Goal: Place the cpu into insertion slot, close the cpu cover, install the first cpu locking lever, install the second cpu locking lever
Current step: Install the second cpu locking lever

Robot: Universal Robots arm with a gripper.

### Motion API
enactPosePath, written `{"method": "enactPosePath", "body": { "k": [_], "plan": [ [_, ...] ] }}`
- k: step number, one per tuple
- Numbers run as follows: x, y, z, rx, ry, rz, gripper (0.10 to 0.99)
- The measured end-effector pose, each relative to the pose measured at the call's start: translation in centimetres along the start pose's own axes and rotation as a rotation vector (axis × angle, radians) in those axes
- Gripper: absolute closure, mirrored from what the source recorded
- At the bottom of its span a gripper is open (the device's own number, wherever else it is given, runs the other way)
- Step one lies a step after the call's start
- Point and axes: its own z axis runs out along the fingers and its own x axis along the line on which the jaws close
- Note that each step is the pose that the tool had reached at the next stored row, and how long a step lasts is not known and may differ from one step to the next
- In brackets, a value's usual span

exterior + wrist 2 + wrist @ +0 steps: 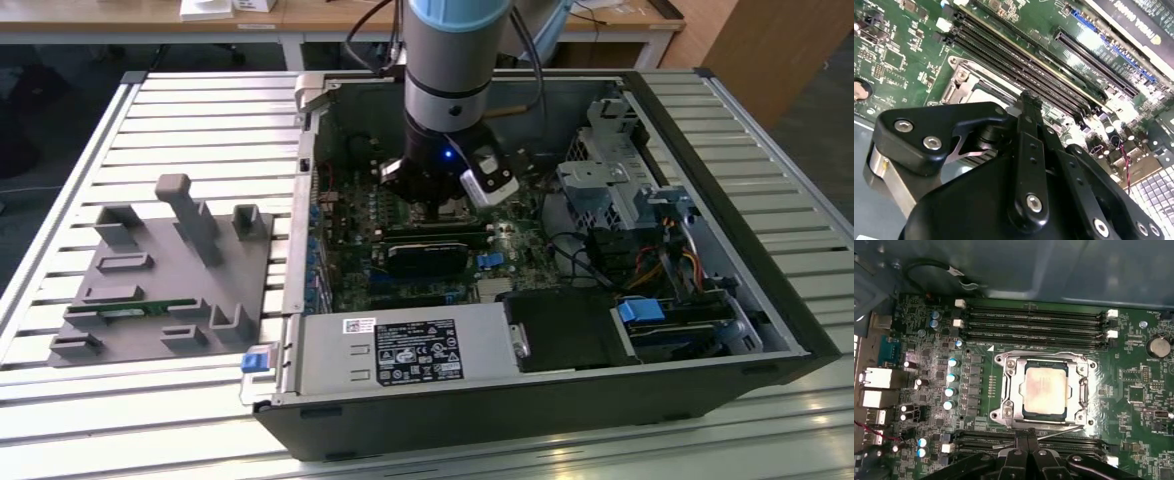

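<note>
We see the arm reaching down into the open computer case [747,300] in the exterior view, with the gripper [441,205] low over the green motherboard [354,270] and covering the socket area from that camera.

In the first wrist view, the cpu [1046,390] lies flat in the insertion slot [1010,390], its pale metal top showing through the window of the cpu cover [1081,371], which lies closed down around it. A thin silvery lever [1061,431] runs along the socket edge nearest the gripper [1026,452]. We cannot make out whether it is hooked in place, since its middle passes behind the black fingertips. On the far side of the socket we cannot pick out a lever with any certainty.

The gripper's fingertips meet just beside the socket edge with no gap that we can see, so the jaws look clenched together. They do not pinch the lever.

In the second wrist view, the gripper [1030,100] body hides most of the socket. Only 1 corner of the insertion slot [961,80] frame shows beyond it, next to the long black memory slots [1019,57].

A grey fixture block [167,275] sits on the slatted table [80,130], at the exterior view's left, apart from the case.
</note>
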Motion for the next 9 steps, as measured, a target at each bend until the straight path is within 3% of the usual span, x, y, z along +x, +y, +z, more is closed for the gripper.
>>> {"method": "enactPosePath", "body": {
  "k": [5, 9],
  "plan": [
    [0.38, -0.10, 0.85, -0.001, 0.0001, 0.000, 0.965],
    [0.40, -0.17, 1.32, -0.013, -0.0003, 0.000, 0.965]
  ]
}}
